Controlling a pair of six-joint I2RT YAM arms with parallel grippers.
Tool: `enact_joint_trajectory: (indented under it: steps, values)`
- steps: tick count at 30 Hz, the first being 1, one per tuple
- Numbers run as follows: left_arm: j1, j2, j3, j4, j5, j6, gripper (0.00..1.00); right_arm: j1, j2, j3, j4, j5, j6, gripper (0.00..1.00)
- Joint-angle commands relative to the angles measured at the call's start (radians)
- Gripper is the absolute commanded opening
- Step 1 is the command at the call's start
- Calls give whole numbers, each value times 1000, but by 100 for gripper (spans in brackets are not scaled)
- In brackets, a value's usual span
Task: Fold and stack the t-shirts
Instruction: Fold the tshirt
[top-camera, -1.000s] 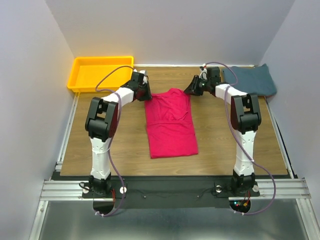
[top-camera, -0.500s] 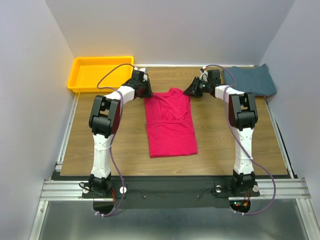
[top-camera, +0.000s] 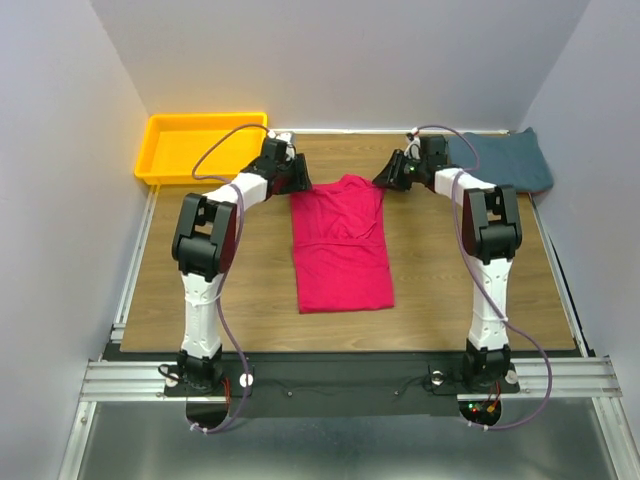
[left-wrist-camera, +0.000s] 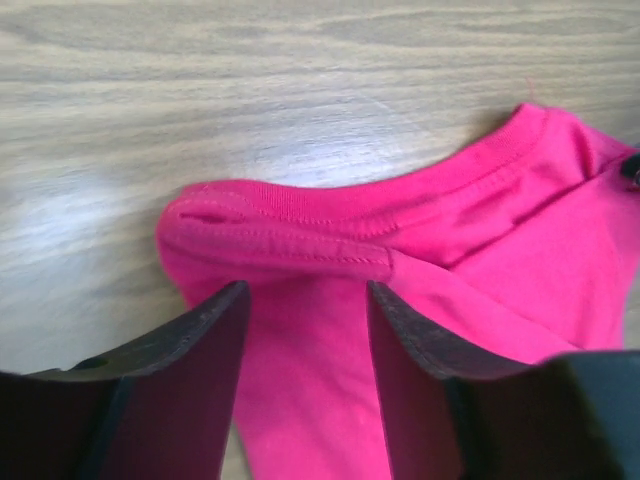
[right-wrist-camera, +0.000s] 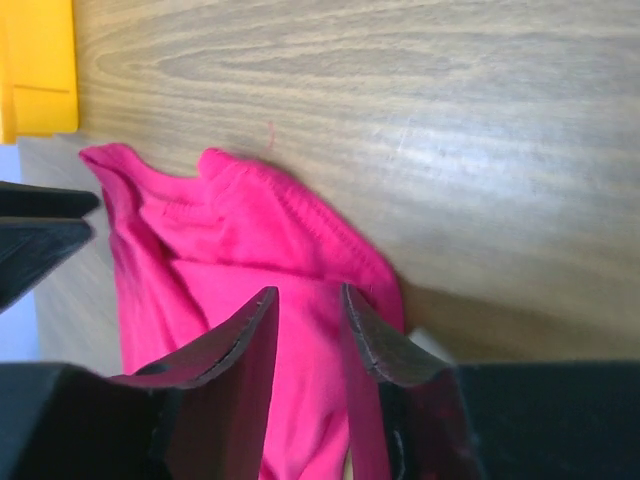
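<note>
The crimson-pink t-shirt (top-camera: 340, 245) lies flat in the middle of the table, folded into a long rectangle with its collar end toward the back. My left gripper (top-camera: 296, 180) stands open over the shirt's back left corner; in the left wrist view the collar fold (left-wrist-camera: 300, 235) lies just past its fingertips (left-wrist-camera: 306, 288), with cloth under the gap. My right gripper (top-camera: 388, 178) is at the back right corner, its jaws a narrow way apart (right-wrist-camera: 308, 290) over the pink cloth (right-wrist-camera: 240, 230). The teal-blue t-shirt (top-camera: 505, 160) lies folded at the back right.
A yellow plastic tray (top-camera: 160, 160) stands at the back left corner, and its edge (right-wrist-camera: 35, 70) shows in the right wrist view. Grey walls close in the table on three sides. Bare wood (top-camera: 450, 280) flanks the pink shirt.
My left jaws have widened off the pink cloth, and the right jaws have parted slightly. Both grippers have edged a little toward the back. The shirt lies as before.
</note>
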Motion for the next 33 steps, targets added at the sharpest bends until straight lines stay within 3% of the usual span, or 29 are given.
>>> enact_joint_trajectory:
  steps: [1, 4, 6, 12, 15, 21, 27, 33]
  values:
    - [-23, -235, -11, -7, -98, 33, 68, -14, -162, -60, -3, 44, -44, 40]
    - [-43, -367, -76, -131, -197, 15, 83, -14, -285, -143, -36, 92, -82, 50]
    - [-66, -472, -159, -197, -262, -17, 88, -14, -377, -207, -101, 142, -102, 57]
    - [-224, -690, -325, -476, -512, -161, 89, -13, -653, -422, -314, 247, -136, 71]
    - [-327, -792, -449, -561, -514, -247, 89, -14, -758, -527, -414, 297, -164, 79]
    - [-405, -974, -687, -573, -400, -405, 83, -5, -963, -694, -580, 362, -170, 94]
    - [-526, -941, -747, -557, -368, -479, 82, 35, -1078, -818, -626, 367, -115, 96]
    - [-563, -870, -773, -500, -363, -510, 79, 98, -1132, -889, -633, 386, -64, 95]
